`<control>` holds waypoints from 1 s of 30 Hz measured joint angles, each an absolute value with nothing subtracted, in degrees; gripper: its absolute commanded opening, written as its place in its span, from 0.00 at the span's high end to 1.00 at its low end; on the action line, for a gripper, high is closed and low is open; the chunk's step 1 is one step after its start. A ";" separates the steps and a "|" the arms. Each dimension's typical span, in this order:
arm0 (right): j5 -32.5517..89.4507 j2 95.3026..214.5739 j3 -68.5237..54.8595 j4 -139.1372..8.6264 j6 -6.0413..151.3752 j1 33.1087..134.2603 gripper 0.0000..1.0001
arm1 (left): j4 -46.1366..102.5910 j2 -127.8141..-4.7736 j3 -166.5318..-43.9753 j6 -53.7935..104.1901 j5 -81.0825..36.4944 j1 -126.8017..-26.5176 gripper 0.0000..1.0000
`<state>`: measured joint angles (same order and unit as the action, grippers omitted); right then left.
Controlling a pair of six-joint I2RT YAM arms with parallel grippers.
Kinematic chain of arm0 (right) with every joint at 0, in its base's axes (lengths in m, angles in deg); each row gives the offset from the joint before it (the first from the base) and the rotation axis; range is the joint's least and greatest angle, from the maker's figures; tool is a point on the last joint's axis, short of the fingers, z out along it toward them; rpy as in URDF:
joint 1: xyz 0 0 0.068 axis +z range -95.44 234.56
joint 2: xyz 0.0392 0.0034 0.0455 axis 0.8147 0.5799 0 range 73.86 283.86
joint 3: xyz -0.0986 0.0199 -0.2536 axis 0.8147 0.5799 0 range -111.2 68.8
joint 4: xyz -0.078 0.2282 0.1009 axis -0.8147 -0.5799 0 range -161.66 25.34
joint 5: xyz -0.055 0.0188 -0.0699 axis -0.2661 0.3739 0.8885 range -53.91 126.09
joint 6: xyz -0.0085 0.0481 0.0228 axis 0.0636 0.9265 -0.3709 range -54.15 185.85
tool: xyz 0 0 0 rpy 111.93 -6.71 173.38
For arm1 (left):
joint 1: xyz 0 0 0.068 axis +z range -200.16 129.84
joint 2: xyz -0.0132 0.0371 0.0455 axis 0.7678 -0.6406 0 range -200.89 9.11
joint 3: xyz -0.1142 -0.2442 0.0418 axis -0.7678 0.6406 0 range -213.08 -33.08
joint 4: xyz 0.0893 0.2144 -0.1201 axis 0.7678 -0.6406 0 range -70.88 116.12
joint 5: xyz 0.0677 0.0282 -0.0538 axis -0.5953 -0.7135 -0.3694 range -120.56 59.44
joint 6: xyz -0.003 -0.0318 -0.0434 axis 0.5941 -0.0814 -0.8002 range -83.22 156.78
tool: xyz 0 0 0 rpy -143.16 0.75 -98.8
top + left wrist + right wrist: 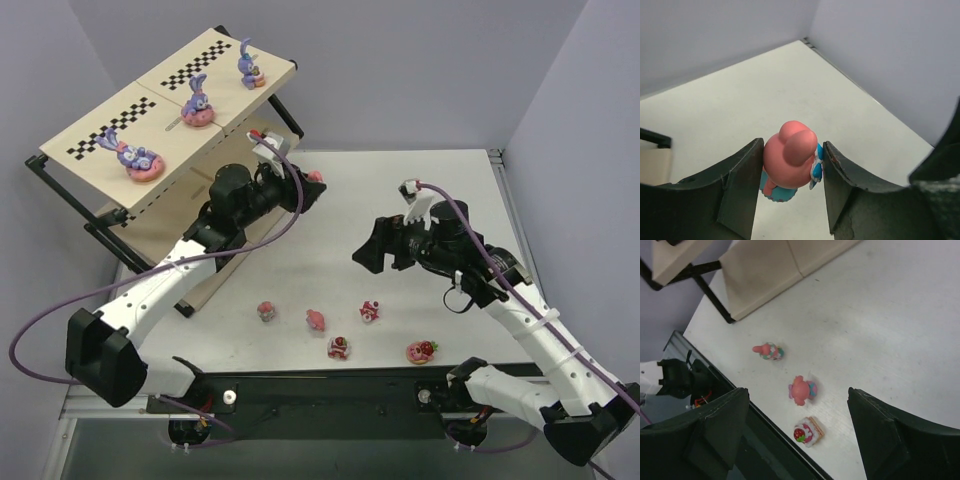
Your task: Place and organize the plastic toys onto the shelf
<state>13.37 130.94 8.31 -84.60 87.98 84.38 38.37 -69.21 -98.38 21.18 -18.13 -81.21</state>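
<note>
My left gripper is shut on a pink rounded figure with a blue base, held in the air just right of the shelf. Three purple bunnies on pink donut bases stand on the shelf's checker-striped top board. Several small pink and red toys lie on the table near the front edge, among them a pink figure and a strawberry-topped cake. My right gripper is open and empty, hovering above the table; its wrist view shows the pink figure and the cake far below.
The shelf's lower beige boards and black frame reach down to the table at the left. Another strawberry-topped toy lies at front right. The table's black front rail runs close to the toys. Grey walls enclose the table.
</note>
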 measured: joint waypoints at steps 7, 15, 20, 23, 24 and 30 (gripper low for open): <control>13.81 133.06 4.25 -75.38 80.07 89.93 0.30 | 21.13 -64.03 -106.69 15.70 -8.99 -83.07 1.00; 14.18 133.06 4.29 -64.69 76.42 92.80 0.37 | 13.68 -58.87 -109.88 7.37 -4.01 -83.11 1.00; 13.70 134.17 3.59 -61.68 76.07 94.61 0.35 | 13.68 -57.04 -108.96 3.89 -4.01 -83.24 1.00; 13.68 135.24 3.42 -60.04 76.44 95.99 0.33 | 14.24 -56.03 -107.41 2.54 -5.12 -83.57 1.00; 13.72 135.55 3.42 -59.47 76.62 96.45 0.32 | 14.64 -55.70 -106.78 2.25 -5.61 -83.74 1.00; 14.20 137.32 3.37 -56.21 78.37 98.61 0.34 | 18.00 -53.43 -102.45 0.77 -9.26 -84.38 1.00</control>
<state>14.20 137.32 3.37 -56.21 78.37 98.61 18.00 -53.43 -102.45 0.77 -9.26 -84.38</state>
